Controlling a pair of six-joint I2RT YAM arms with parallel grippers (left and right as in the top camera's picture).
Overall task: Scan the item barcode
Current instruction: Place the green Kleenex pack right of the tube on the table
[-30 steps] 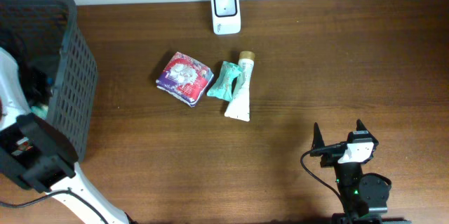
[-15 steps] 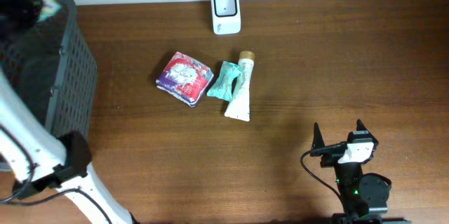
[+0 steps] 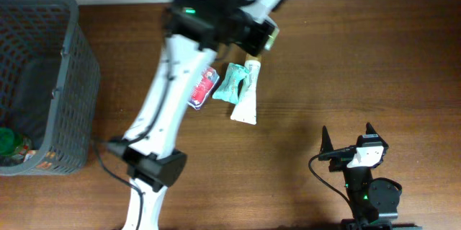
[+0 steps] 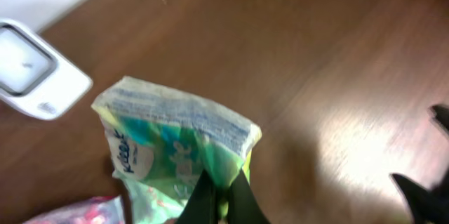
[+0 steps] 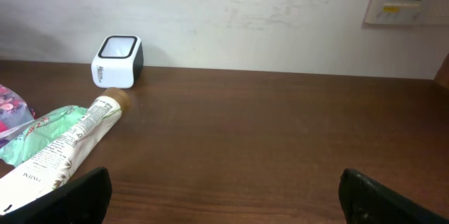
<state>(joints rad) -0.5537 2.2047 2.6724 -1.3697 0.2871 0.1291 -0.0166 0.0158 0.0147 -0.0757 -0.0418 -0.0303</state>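
My left gripper point(image 4: 223, 197) is shut on the lower edge of a green and yellow packet point(image 4: 175, 147) and holds it up over the table. The white barcode scanner point(image 4: 34, 69) with its dark window lies to the packet's upper left, apart from it. From overhead, the left arm reaches across the back centre and hides the scanner; a bit of the green packet point(image 3: 271, 39) shows at its tip. The right wrist view shows the scanner point(image 5: 117, 61) at the wall. My right gripper point(image 3: 348, 138) rests open and empty at the front right.
A purple-red packet point(image 3: 204, 86), a teal packet point(image 3: 232, 82) and a white tube point(image 3: 248, 96) lie together mid-table, just below the left arm. A dark mesh basket point(image 3: 68, 78) with items inside stands at the left edge.
The left arm has swung from above the basket at the left to the back centre, over the scanner, carrying the green packet. The right arm has not moved.
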